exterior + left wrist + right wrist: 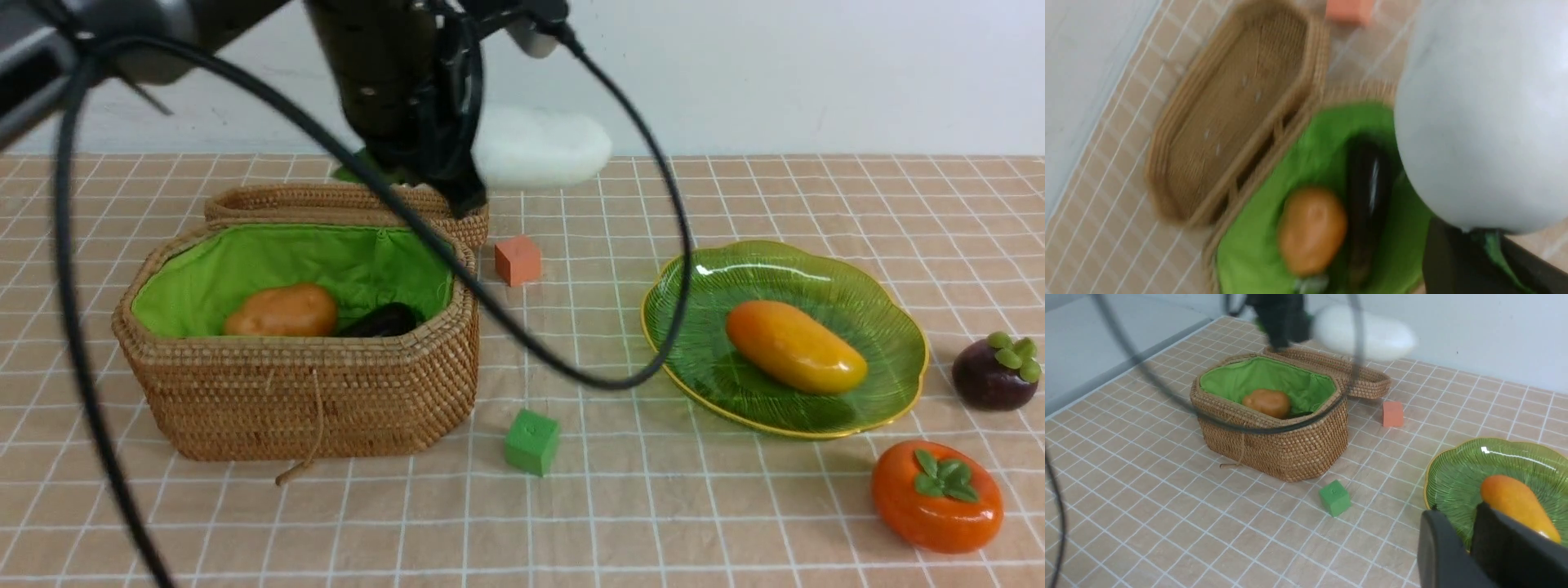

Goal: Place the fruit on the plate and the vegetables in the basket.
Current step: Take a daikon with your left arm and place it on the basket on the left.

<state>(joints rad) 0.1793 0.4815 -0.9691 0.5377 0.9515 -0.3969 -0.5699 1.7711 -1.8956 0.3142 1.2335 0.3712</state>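
The radish [543, 147] hangs in the air over the far side of the basket [302, 400], pinched at its leafy end by the left gripper [449, 171]. The potato [282, 310] and the eggplant [380, 321] lie inside the basket. The mango [796, 345] lies on the plate [890, 327].

Left hand [445, 175] hangs raised, clamped on the radish [543, 147]; right hand [1472, 528] fingers stand partly open.
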